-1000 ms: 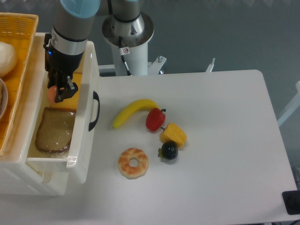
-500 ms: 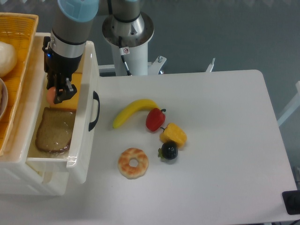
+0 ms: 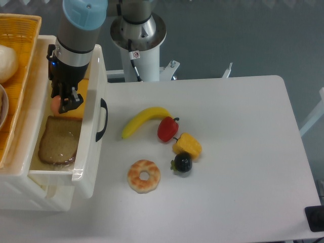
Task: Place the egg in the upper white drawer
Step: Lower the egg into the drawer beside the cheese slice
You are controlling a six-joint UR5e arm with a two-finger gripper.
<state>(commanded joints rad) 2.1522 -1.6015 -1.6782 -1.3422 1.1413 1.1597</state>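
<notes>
The upper white drawer is pulled open at the left, with a black curved handle on its front panel. My gripper hangs inside the drawer over its back half, shut on the egg. The egg is a small salmon-pink oval and only its left side shows past the black fingers. A slice of brown bread lies in the drawer in front of the gripper, and a yellow-orange piece lies just behind the bread.
A wicker basket with a white ball stands left of the drawer. On the table lie a banana, a red pepper, a yellow pepper, a dark fruit and a doughnut. The arm's base stands behind.
The gripper with the egg has barely moved. Nothing else has moved.
</notes>
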